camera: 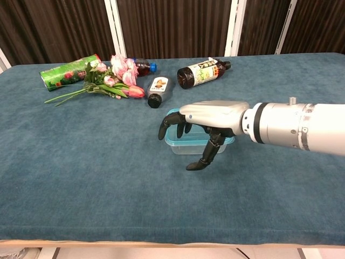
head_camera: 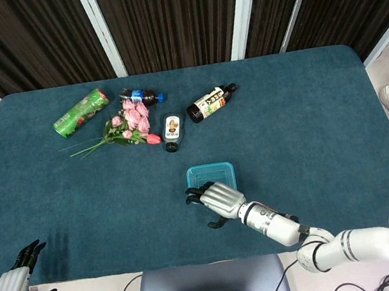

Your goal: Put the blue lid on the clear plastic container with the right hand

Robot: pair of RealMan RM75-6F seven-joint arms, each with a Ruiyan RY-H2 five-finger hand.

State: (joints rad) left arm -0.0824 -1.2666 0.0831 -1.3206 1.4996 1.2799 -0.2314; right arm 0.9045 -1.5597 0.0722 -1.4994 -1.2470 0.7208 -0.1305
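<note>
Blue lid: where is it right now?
The blue lid sits on the container near table centre, just beyond the right hand, nearer than the brown bottles.

The right hand (camera: 207,121) has a smooth silver-grey back shell and black jointed fingers (camera: 208,156). Its forearm (camera: 302,128) is a glossy silver-white cylinder with black ring seams. The left hand (head_camera: 10,286) shows the same silver shell and black fingers.

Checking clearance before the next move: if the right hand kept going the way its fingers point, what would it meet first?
Likely only bare table: the right hand points left along the lidded container's near edge. Depth is unclear.
</note>
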